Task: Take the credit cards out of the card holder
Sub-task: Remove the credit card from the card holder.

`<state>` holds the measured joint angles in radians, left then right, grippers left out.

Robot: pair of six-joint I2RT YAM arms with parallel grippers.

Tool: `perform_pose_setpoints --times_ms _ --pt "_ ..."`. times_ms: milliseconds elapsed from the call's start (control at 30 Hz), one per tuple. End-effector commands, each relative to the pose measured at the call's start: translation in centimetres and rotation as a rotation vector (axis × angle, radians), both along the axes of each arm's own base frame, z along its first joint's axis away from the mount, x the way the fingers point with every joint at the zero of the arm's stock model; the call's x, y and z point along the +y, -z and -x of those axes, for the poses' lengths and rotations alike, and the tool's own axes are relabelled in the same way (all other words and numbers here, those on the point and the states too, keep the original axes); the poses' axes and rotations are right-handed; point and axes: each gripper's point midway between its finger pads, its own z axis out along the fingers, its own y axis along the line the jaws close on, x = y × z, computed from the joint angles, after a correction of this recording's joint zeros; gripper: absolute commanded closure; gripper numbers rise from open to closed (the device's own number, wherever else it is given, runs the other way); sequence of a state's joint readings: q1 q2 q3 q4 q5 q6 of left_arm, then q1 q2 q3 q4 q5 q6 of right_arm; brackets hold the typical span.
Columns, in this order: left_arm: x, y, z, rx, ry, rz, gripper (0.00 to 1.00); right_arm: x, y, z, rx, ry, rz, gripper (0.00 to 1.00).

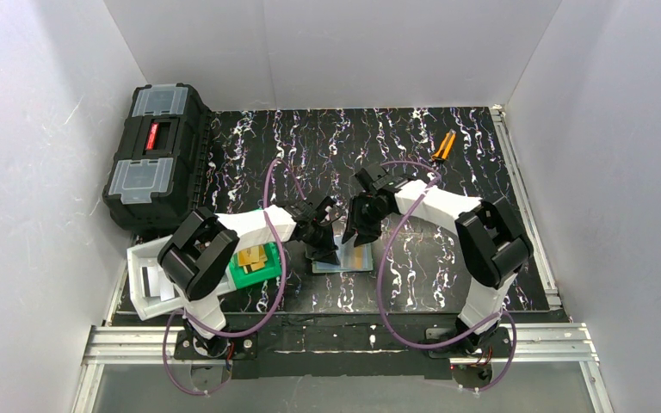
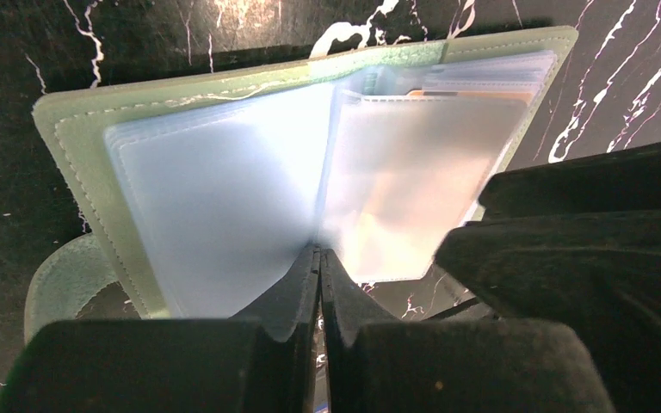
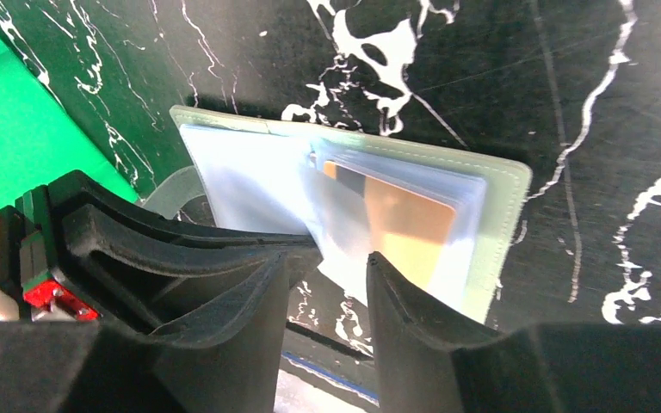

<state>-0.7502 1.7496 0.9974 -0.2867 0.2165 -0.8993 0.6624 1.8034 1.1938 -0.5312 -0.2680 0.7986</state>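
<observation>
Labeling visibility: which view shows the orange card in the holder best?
Right wrist: the orange card shows broadly through its sleeve in the card holder. Left wrist catches only a thin edge; top external shows no card there.

Card holder (image 3: 250,185) lies open and flat on the black marbled mat (image 3: 447,69), just toward 6 o'clock of centre in the top view, pale green cover down, blue-grey sleeves up. One orange-tan credit card (image 3: 404,224) with a dark stripe sits in its right sleeve. Gold cards (image 1: 256,258) lie in the green bin (image 1: 243,277) at the holder's 9 o'clock.
</observation>
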Motion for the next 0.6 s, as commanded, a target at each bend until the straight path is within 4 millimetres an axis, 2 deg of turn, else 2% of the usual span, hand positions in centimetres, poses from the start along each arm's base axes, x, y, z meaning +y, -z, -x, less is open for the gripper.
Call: perform_pose_setpoints --times_ms 0,267,400,567 --pt "5.0 4.1 1.8 0.074 -0.027 -0.258 1.00 -2.0 0.0 0.2 -0.024 0.003 0.049 0.53" --pt "4.9 3.9 1.8 0.073 -0.021 -0.250 1.00 -1.2 1.7 0.9 0.028 -0.020 -0.009 0.54" --pt "4.5 3.5 1.6 0.061 0.002 -0.231 1.00 -0.9 1.5 0.7 0.022 -0.022 -0.028 0.59" --pt "3.8 1.6 0.9 0.022 0.034 -0.199 1.00 -0.6 0.8 0.4 0.005 -0.020 -0.041 0.70"
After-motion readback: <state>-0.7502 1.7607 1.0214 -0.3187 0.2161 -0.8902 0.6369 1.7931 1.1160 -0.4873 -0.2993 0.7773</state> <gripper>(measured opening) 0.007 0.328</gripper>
